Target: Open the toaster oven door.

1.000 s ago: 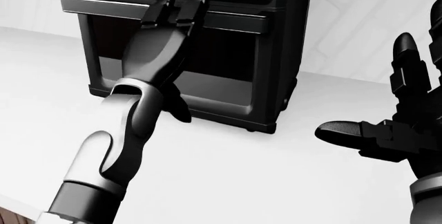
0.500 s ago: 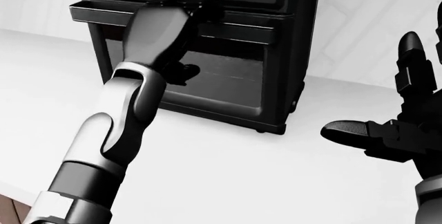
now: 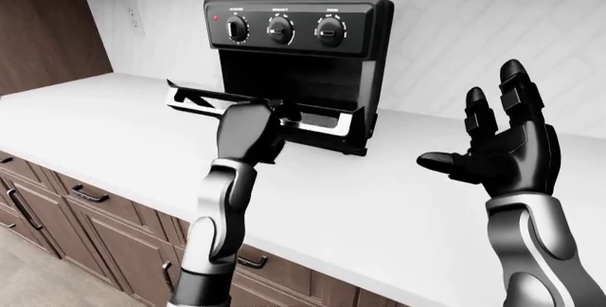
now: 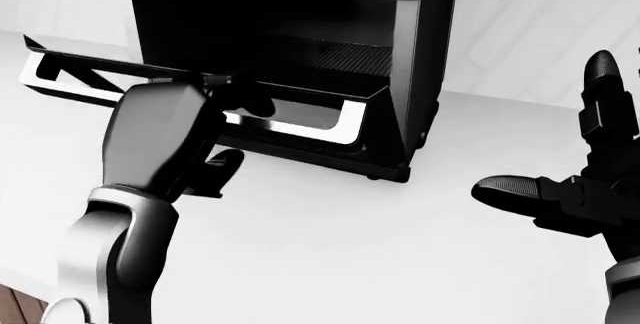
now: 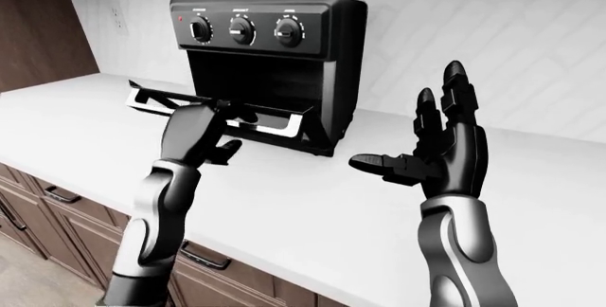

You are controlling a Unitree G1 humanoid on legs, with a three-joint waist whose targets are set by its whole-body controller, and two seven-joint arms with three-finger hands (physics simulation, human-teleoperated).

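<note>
Oven (image 3: 312, 37) on the surface (image 3: 379, 200); door (image 4: 200, 88) swung partly down, still slanting up, long axis left-right; left hand (image 4: 165, 133) at its handle edge, fingers curled over it; right hand (image 5: 445, 147) well apart, fingers spread.

A white bench (image 3: 398, 207) runs along a white tiled wall (image 3: 492, 23); dark wood cabinets (image 3: 85, 214) sit beneath.

toaster oven (image 3: 312, 51): 1 | knobs (image 3: 280, 31): 3 | robot hands (image 3: 506, 147): 2
</note>
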